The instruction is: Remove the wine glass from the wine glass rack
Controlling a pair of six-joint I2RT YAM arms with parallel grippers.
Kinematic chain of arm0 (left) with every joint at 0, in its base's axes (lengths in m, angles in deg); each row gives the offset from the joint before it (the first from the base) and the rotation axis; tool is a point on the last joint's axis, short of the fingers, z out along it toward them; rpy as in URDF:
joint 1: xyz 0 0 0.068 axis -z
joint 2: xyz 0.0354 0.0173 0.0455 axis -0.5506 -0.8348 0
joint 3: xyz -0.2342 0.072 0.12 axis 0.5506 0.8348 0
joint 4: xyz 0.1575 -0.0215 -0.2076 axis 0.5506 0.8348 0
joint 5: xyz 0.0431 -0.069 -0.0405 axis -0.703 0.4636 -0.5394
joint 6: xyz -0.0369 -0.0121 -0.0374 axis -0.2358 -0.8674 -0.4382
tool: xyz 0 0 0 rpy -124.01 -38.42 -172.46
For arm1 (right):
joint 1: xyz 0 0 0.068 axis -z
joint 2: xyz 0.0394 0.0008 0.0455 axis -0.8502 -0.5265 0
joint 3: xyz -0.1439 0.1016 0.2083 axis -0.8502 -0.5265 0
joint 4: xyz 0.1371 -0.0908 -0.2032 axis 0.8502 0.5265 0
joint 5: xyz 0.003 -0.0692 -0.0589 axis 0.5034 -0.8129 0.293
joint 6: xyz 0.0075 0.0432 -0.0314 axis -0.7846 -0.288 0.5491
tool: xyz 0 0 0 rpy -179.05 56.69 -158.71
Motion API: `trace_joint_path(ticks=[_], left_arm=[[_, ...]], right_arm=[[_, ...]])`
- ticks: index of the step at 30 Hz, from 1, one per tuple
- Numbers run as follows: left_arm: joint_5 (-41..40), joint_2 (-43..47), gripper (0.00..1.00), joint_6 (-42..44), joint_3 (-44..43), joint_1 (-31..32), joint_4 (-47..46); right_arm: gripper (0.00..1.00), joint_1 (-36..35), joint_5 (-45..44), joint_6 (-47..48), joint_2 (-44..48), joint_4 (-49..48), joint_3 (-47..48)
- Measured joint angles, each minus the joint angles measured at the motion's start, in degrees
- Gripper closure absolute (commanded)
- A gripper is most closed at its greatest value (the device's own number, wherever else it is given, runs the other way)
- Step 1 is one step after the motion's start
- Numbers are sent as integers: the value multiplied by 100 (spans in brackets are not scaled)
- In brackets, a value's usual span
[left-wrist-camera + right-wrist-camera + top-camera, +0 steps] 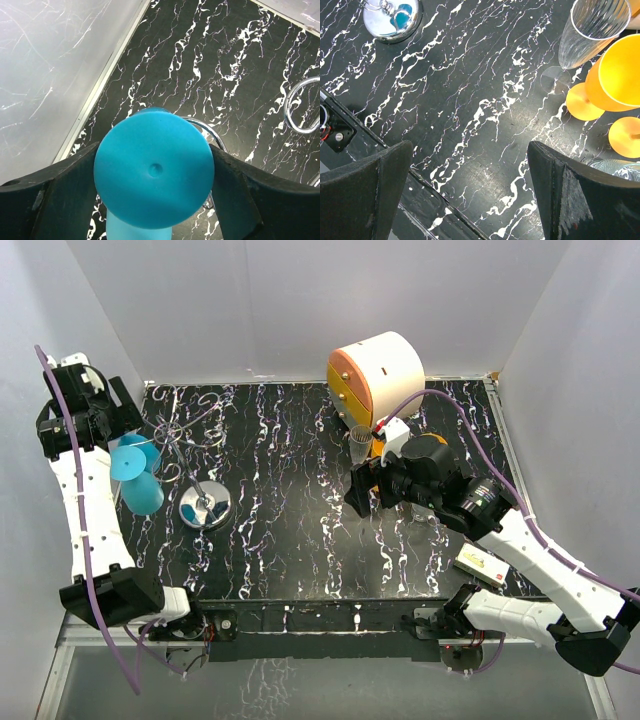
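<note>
**Item 1. Wine glass** (154, 170). Opaque turquoise with a matte surface, plastic by its look. The flat round foot has a small central dimple and faces the left wrist camera. It hangs at the left edge of the overhead view on the wine glass rack (205, 508), carried by a chrome curl (202, 127) just behind the foot. It is not yet off.

**Item 2. Rack.** Thin bright wire with curled arms and a mirror-finish disc base. Judged light, and liable to tip if the glass is dragged sideways.

**Item 3. Left gripper** (155, 155). Its dark matte fingers (65, 195) flank the foot on both sides and meet its rim in view. Whether they actually press it cannot be told. The placement is judged ready for lifting the glass off the curl.

**Item 4. Right gripper** (470, 200). The fingers are spread wide with nothing between them, over the table (470, 100) right of centre overhead. Judged parked away from the work.

**Item 5. Table.** Glossy black with white veining.

**Item 6. Bystanders.** A clear ribbed flute (592, 30) and orange glasses (615, 75) sit at the upper right of the right wrist view. A drawer cabinet (385, 370) stands at upper centre overhead.
</note>
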Motion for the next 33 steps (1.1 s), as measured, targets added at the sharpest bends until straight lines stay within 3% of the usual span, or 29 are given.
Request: trace_joint_path(ticks=[9,33], left_arm=[[133,-2,35,24,-170,0,15],[138,-376,38,-24,-702,0,-31]], right_arm=[[2,0,2,0,0,-2,0],[2,-2,7,-11,-107,-59,0]])
